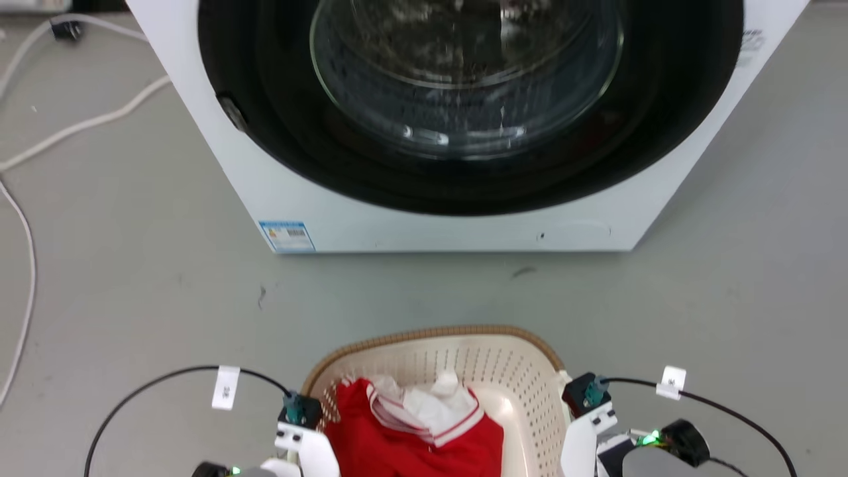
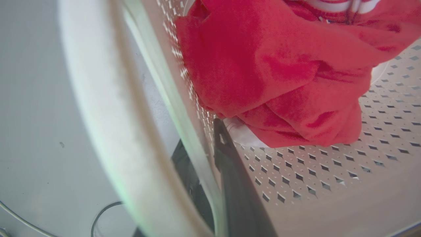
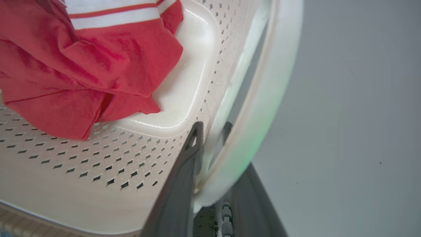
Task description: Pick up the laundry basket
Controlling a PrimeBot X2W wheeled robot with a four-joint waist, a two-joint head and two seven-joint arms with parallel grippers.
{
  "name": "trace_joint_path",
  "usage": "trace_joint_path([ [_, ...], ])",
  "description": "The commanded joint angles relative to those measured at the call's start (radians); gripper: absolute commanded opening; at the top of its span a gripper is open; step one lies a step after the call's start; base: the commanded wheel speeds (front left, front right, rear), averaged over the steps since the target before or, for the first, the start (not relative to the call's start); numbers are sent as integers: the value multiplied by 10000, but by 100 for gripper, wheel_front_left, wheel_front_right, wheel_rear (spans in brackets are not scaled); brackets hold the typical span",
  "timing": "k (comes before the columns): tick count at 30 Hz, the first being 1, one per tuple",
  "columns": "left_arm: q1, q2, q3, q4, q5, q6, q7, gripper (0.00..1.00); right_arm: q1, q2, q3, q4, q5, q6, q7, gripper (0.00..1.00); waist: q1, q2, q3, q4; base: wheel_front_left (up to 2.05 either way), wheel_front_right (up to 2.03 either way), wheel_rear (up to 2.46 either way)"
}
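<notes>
basket (image 1: 490, 371) grasp looks done: left end effector (image 2: 199, 138) and right end effector (image 3: 212, 126) each pinch a side wall. next, i reckon, lift both evenly.

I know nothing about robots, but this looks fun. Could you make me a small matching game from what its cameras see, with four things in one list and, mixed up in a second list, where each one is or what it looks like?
Things
1. laundry basket
2. red garment
3. washing machine
4. white cable

Descriptions
A. big white appliance standing beyond the basket
B. trailing over the grey floor at the far left of the head view
C. cream and perforated, with a brown woven-look rim
D. crumpled inside the basket

Right pairs: 1-C, 2-D, 3-A, 4-B.
</notes>
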Motion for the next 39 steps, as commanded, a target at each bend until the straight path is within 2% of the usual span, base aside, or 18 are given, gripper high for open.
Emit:
trace_joint_path([
  [1,250,-112,-171,-119,-21,-111,133,0,66,37,93,-103,43,0,-15,0,2,0,-508,34,0,0,0],
  [15,1025,-46,-815,-455,-1034,-120,1028,0,828,53,814,-163,629,0,502,0,2,0,-2093,60,0,0,0],
  [23,1205,-2,-1082,-620,-1577,-121,1479,0,937,42,1193,-217,974,0,801,0,2,0,-2526,83,0,0,0],
  [39,869,92,-1564,-513,-2000,-121,1180,0,816,-109,1811,-233,1571,0,780,0,2,0,-2675,102,0,0,0],
])
